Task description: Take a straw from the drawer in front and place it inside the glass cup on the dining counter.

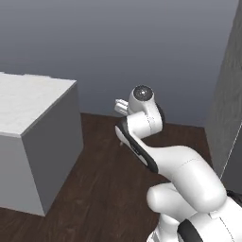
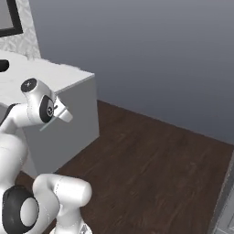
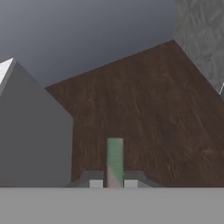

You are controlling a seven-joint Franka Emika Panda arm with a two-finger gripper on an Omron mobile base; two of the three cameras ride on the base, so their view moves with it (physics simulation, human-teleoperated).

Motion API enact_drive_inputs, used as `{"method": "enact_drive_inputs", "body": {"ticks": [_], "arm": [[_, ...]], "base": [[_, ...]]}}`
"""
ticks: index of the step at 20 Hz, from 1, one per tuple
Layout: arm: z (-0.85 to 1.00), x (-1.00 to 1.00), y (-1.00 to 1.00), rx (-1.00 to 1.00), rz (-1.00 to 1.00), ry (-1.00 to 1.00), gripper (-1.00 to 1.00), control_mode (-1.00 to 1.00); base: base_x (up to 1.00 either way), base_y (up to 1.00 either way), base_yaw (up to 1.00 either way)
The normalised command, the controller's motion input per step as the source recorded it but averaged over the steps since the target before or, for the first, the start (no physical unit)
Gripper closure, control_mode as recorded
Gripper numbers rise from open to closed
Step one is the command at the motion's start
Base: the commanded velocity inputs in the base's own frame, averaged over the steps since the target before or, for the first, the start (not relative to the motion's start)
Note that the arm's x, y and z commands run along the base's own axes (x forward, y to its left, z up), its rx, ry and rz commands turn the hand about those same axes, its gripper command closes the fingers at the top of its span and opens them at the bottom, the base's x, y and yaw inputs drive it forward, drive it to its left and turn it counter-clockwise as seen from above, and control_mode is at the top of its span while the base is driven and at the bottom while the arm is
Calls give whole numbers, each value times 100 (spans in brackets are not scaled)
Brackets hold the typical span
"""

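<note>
I count one straw (image 3: 114,161), one gripper (image 3: 113,183) and one white-topped counter block (image 1: 33,101) in front of me. The straw sits squarely between the two finger tips in the hand view — the jaws are drawn in narrow on it, pinching its lower end, and the free length stands straight up from them toward the middle of that picture. It is a thin, flat-looking stick, pale green along most of what I can see and fading to a whitish pink tone right where the tips meet it. In the right base view I can make out a faint pale sliver slanting down and to the left from the hand (image 2: 61,113), just in front of the grey side of the block; it is too thin there for me to say more than that. In the left base view the hand pokes out from behind the arm's upper joint, and its tips are too small for me to judge. The block has a pale top, faintly mottled, and plain matte grey side walls with sharp square corners. Under everything lies a dark brown floor (image 2: 151,164) with a wood grain of long planks. Behind it rises a smooth blue-grey wall (image 2: 151,55), and a speckled grey stone-like surface (image 1: 229,104) stands at the right edge of the left base view.
</note>
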Motion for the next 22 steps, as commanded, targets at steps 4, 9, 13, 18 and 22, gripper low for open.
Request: {"method": "enact_drive_inputs", "body": {"ticks": [4,9,13,18,22], "arm": [[0,0,0,0,0,0,100,100],[0,0,0,0,0,0,100,100],[0,0,0,0,0,0,100,100],[0,0,0,0,0,0,100,100],[0,0,0,0,0,0,100,100]], "base": [[100,-61,35],[100,-68,33],[100,-72,31],[100,-75,30],[100,-78,29]]}}
